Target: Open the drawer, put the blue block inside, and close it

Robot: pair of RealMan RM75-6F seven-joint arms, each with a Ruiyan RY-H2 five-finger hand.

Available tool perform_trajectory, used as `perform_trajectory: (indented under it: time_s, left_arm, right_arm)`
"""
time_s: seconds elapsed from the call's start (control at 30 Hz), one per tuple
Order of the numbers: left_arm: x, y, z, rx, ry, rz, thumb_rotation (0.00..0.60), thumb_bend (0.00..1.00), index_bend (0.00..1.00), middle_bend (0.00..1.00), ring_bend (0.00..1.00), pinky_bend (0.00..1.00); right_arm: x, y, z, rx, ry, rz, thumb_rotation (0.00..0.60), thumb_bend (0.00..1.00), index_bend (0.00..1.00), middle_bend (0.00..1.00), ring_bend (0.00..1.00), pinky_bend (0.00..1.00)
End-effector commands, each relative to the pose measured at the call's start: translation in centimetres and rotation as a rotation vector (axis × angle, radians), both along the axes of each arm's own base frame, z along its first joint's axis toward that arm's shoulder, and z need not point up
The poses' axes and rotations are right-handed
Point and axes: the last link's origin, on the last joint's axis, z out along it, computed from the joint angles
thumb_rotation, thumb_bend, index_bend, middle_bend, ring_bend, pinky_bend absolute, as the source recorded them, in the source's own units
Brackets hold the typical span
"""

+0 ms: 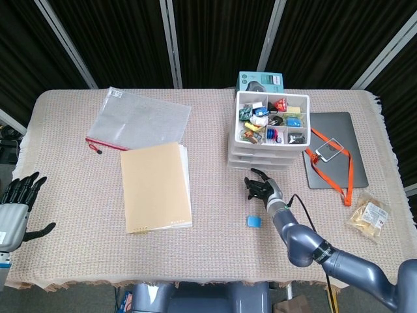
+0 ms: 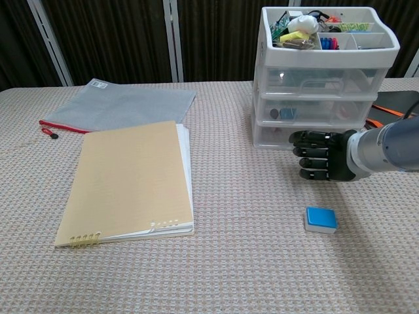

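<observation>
The right hand (image 2: 321,161) hangs empty, fingers half curled, just before the bottom drawer (image 2: 308,134) — the blue block (image 2: 321,218) lies at its six o'clock, untouched.

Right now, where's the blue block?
The blue block lies on the table, right of the notebook, in front of the drawer unit, just below the right hand.

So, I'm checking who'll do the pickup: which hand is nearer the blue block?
Right. The right hand hovers just behind the blue block, by the drawer unit; the left hand is at the table's far left edge.
</observation>
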Motion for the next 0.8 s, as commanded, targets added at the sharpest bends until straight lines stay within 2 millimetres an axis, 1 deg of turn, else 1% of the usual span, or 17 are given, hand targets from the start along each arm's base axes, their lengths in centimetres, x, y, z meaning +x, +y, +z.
perform_trajectory:
  time_s: [0.03,0.13,0.33,0.53,0.8]
  left_arm:
    - [0.0,0.0,0.0,-0.004,-0.003,0.002,0.600,0.19,0.01,0.00,0.00,0.00]
    - [0.0,0.0,0.0,-0.006,-0.005,0.003,0.600,0.18,0.01,0.00,0.00,0.00]
    - [0.0,0.0,-0.2,-0.018,-0.007,0.006,0.600,0.18,0.01,0.00,0.00,0.00]
    - [0.0,0.0,-0.2,-0.023,-0.008,0.008,0.600,0.18,0.01,0.00,0.00,0.00]
    - [0.1,-0.1,-0.3,-0.032,-0.009,0.008,0.600,0.18,0.01,0.00,0.00,0.00]
  right_arm:
    - [-0.2,-0.4,-0.2,-0.010,-0.024,-0.034,0.600,0.37,0.18,0.73,0.77,0.70]
    - [-0.5,-0.8,-0.3,-0.017,-0.026,-0.057,0.600,0.37,0.19,0.73,0.77,0.70]
    - [-0.6,-1.1,-0.2,-0.021,-0.057,-0.079,0.600,0.38,0.22,0.73,0.77,0.70]
    - [-0.4,-1.2,-0.5,-0.006,-0.090,-0.094,0.600,0.38,0.30,0.73,0.77,0.70]
    - [-0.2,-1.7,-0.6,0.004,-0.106,-0.103,0.600,0.38,0.31,0.73,0.77,0.70]
